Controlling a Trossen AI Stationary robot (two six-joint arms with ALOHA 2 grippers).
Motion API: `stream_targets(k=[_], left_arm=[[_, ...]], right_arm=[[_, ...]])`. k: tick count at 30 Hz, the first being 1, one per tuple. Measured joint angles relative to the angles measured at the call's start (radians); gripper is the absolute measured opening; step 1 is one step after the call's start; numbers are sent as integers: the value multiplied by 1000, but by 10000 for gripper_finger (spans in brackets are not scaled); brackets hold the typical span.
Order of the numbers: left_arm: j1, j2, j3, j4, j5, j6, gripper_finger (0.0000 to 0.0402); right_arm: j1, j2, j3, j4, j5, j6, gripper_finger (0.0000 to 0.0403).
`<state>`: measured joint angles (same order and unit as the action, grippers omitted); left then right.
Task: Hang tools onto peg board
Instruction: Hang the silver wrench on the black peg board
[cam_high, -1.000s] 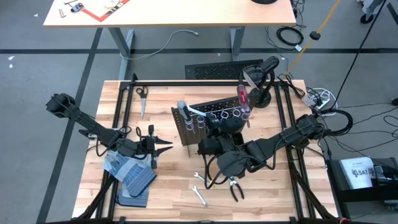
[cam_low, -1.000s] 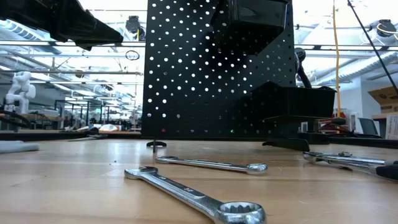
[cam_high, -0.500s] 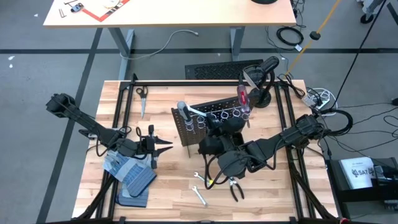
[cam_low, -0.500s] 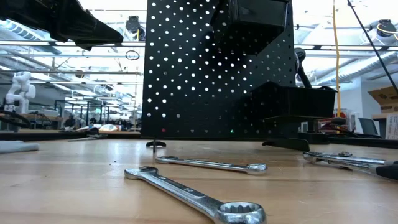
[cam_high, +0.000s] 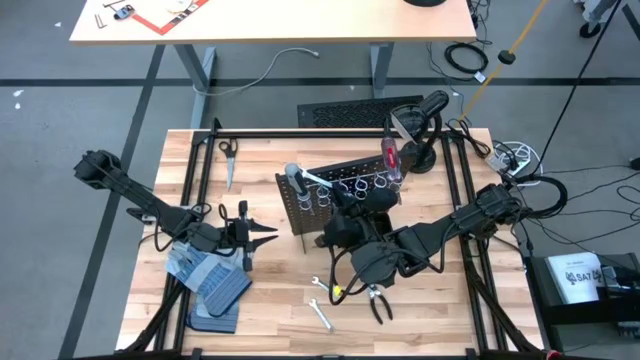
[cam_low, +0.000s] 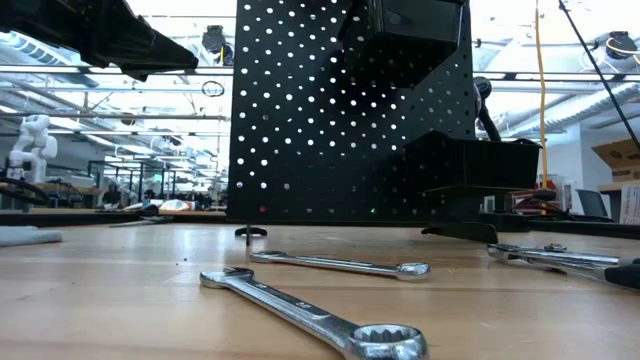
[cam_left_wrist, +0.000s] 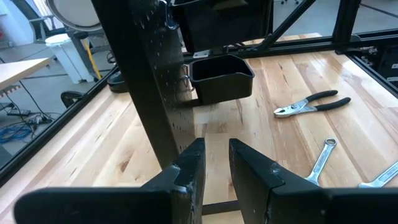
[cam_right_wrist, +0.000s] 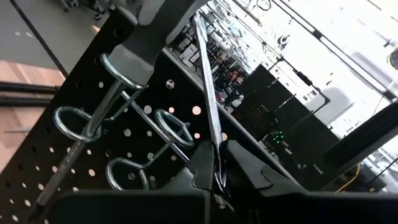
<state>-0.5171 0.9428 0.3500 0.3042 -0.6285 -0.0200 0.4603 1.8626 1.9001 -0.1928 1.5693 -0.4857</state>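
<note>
Right pincer (cam_right_wrist: 214, 177) clamped tight on a slim silver wrench (cam_right_wrist: 208, 93), held up against the peg board (cam_high: 335, 180) by its row of silver rings (cam_right_wrist: 165, 127). A grey-handled screwdriver (cam_right_wrist: 118, 81) already sits in one ring. To do it well — line the wrench end over a free ring, lower it straight, and release only once it hangs. Left pincer (cam_left_wrist: 214, 163) waits above the counter (cam_high: 270, 290) left of the board, fingers slightly apart, holding nothing. Pliers (cam_high: 378, 300) and two wrenches (cam_low: 310, 312) lie loose.
</note>
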Motion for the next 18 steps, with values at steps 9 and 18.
stream_targets(k=[9, 18], left_arm=[[0, 0, 0, 0, 0, 0, 82], [0, 0, 0, 0, 0, 0, 82]], right_arm=[[8, -2, 1, 0, 0, 130, 13], [20, -10, 5, 39, 13, 191, 0]])
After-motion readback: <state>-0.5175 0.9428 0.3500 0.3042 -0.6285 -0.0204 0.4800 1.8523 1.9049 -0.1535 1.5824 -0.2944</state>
